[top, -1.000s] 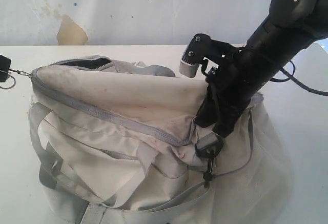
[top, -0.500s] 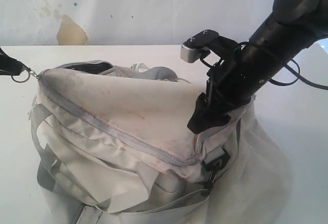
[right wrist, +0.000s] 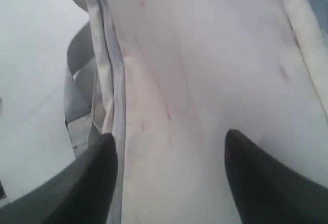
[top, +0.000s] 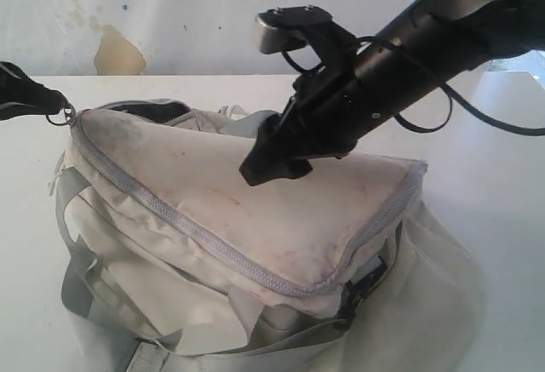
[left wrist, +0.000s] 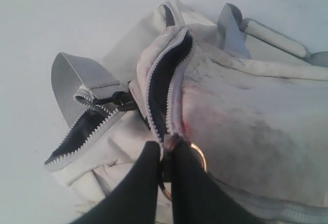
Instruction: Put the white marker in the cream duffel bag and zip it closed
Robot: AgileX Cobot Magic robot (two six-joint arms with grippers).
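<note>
Cream fabric takes up most of the exterior view: the large, soft cream duffel bag [top: 255, 210] with grey straps and faint reddish stains slumps on the plain white table [top: 502, 176]. Its top panel is pulled flat and the grey zipper [top: 204, 240] along the near edge is meshed.

Above that panel hovers the black right gripper [top: 272, 168], its jaws spread wide and empty. In the right wrist view only stained cloth lies between them.

At the bag's left end the black left gripper [top: 58, 104] is clamped tight on what looks like the slider's tab, with a small metal ring [left wrist: 197, 155] beside its fingers [left wrist: 148, 167].

Just beyond that pinch, a short stretch of open zipper teeth [left wrist: 164, 85] gapes over dark lining, so I judge the closing is nearly done but not finished.

The thin white marker with its black cap is nowhere in sight. It is presumably inside the bag, but I cannot confirm this.

To finish well:
- Draw the tab along the line of the teeth, not upward.
- Let the free gripper press or pinch the fabric behind the slider, so the limp bag stays taut.
- Watch that the lining does not bunch and snag.
</note>
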